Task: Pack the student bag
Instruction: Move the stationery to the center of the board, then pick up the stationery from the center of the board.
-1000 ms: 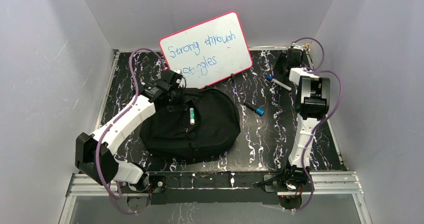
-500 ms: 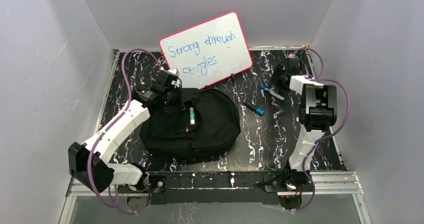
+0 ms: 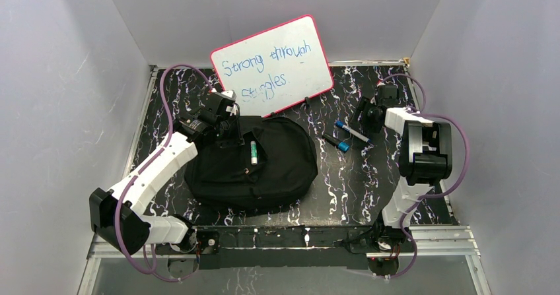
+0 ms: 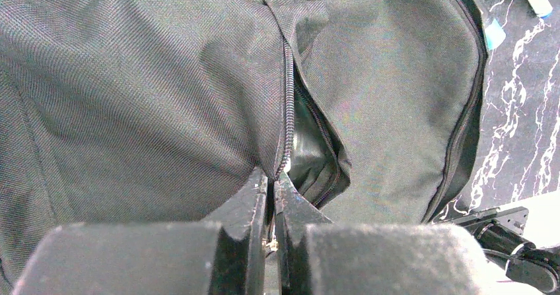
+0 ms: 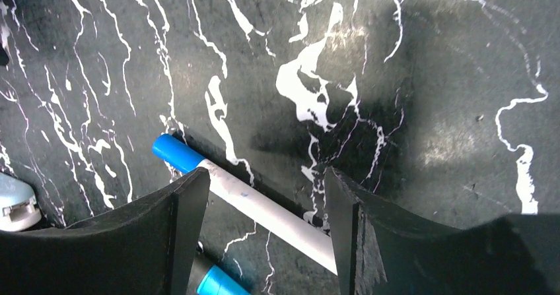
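Black marbled desk (image 3: 356, 189): right claw (image 5: 264, 188) has swung in from the far corner, now apart astride the marker (image 5: 254, 208). Left claw (image 4: 272, 184) clamped on bag (image 3: 264, 169) zipper (image 4: 288, 110), bag lying left-centre. We're set to grab.
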